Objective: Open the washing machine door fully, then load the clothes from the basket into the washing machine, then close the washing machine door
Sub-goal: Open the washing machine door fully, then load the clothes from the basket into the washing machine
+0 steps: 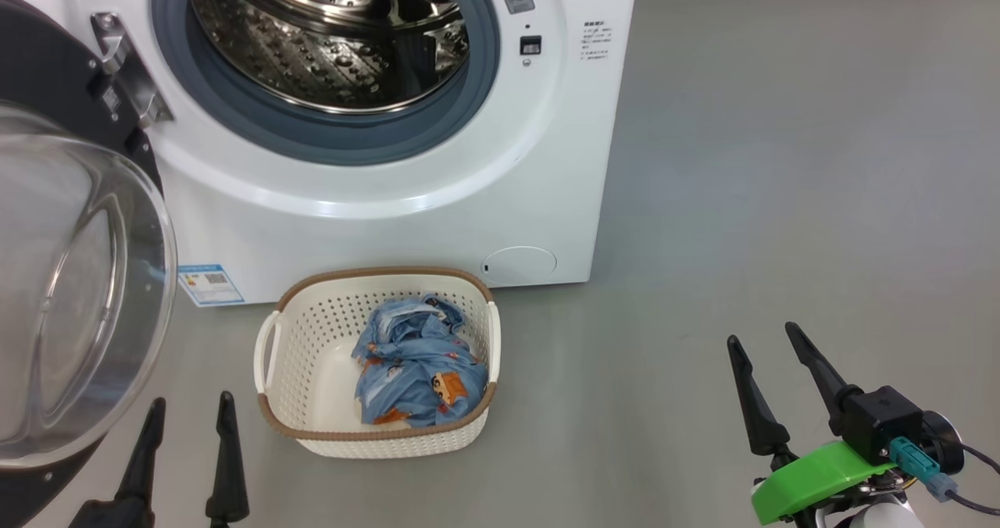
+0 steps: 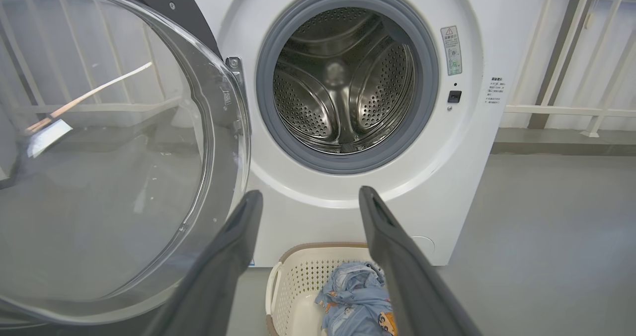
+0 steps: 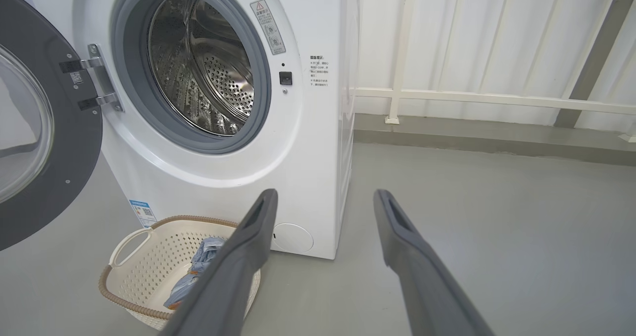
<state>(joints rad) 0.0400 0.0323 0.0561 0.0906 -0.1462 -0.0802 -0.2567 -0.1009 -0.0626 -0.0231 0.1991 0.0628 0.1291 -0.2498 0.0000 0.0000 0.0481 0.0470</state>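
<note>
The white washing machine (image 1: 484, 200) stands with its steel drum (image 1: 328, 36) exposed. Its door (image 1: 78, 278) is swung wide to the left, glass bowl bulging toward me. On the floor in front sits the cream basket (image 1: 312, 340) holding the crumpled light blue clothes (image 1: 414, 364). My left gripper (image 1: 191, 415) is open, left of the basket and below the door. My right gripper (image 1: 762, 337) is open over bare floor, well right of the basket. In the left wrist view the door (image 2: 99, 177), drum (image 2: 343, 82) and clothes (image 2: 355, 296) show beyond the open fingers (image 2: 243, 236).
Grey floor (image 1: 781, 200) spreads to the right of the machine. A white railing (image 3: 497, 100) and pale wall panels stand behind it. The open door takes up the space at my left.
</note>
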